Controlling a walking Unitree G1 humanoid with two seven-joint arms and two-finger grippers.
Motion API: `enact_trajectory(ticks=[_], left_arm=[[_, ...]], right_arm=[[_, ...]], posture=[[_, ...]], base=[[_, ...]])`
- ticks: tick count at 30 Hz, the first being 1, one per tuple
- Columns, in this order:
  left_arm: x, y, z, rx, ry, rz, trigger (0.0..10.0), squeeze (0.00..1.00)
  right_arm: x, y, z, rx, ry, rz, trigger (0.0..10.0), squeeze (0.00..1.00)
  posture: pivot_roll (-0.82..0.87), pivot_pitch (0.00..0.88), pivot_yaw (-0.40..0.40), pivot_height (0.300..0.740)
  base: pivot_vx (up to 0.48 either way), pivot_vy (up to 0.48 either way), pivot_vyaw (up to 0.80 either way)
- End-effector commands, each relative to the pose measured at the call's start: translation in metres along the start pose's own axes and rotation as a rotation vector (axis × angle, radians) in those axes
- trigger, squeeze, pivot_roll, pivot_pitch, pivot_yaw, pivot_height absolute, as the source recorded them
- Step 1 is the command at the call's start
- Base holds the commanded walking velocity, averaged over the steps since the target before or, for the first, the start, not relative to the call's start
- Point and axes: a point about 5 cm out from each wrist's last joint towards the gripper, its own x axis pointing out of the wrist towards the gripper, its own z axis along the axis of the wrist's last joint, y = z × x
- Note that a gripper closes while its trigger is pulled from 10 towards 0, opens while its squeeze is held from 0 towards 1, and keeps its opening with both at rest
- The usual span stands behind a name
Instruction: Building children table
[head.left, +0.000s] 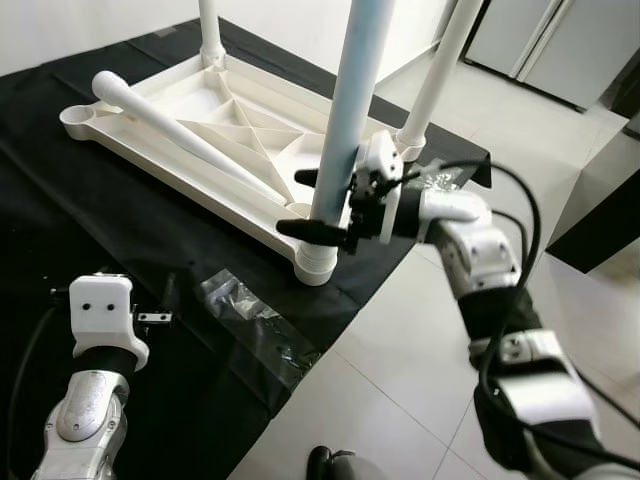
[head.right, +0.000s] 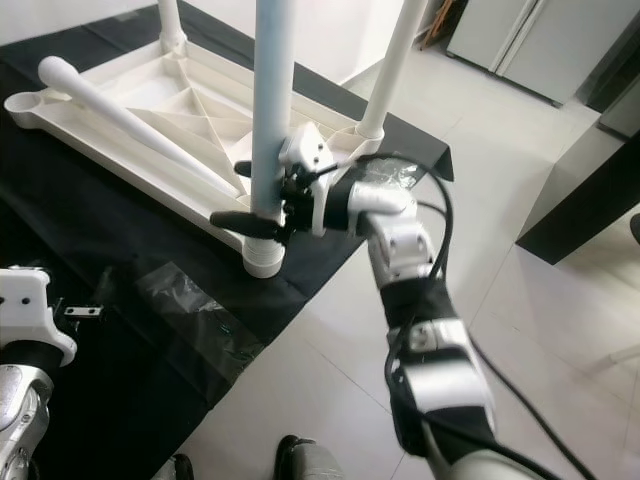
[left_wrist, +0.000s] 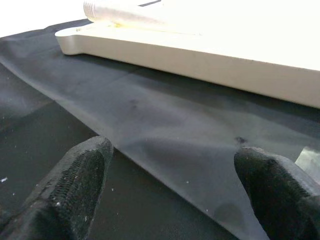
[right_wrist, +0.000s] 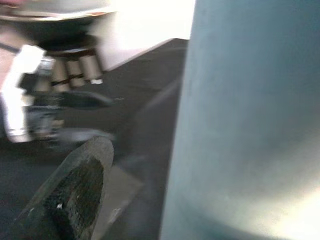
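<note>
Nearest to the robot, the left gripper (head.left: 150, 317) hovers low over the black cloth (head.left: 120, 230), well before the upturned white plastic table top (head.left: 200, 120); its two fingers stand wide apart and hold nothing. Between it and the table top lies a clear plastic bag (head.left: 250, 320), probably for small parts.

At the near corner of the table top, the pale blue-white round table leg (head.left: 350, 110) stands upright in its corner socket (head.left: 316, 262). The right gripper (head.left: 312, 205) is around this leg, just above the socket, with one black finger on each side. They are not closed on the leg; they stand wide open around it, with a gap between finger and leg.

I judge the leg to be light, stiff and smooth, so it may slip when turned; a low hold near the socket looks best.

Across the ribs of the table top lies a loose white tapered leg (head.left: 190, 140), and two further white legs (head.left: 435, 80) stand at the far corners.
</note>
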Motion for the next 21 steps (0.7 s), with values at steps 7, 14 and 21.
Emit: enact_trajectory(ticks=[7, 14, 21], left_arm=[[-0.005, -0.001, -0.003, -0.002, 0.015, 0.01, 10.0, 0.0], [-0.006, 0.0, -0.003, 0.001, 0.017, 0.011, 10.0, 0.0], [-0.004, 0.0, -0.004, 0.001, 0.019, 0.011, 10.0, 0.0]], right_arm=[[-0.01, -0.003, -0.012, 0.037, 0.026, 0.121, 0.0, 0.0], [-0.012, -0.003, -0.017, 0.045, 0.038, 0.14, 0.0, 0.0], [-0.016, -0.009, -0.015, 0.022, -0.003, 0.066, 0.0, 0.0]], posture=[[0.01, 0.179, -0.143, 0.74], [0.0, 0.182, -0.143, 0.74], [-0.02, 0.176, -0.135, 0.74]], base=[[0.0, 0.0, 0.0], [0.0, 0.0, 0.0], [0.0, 0.0, 0.0]])
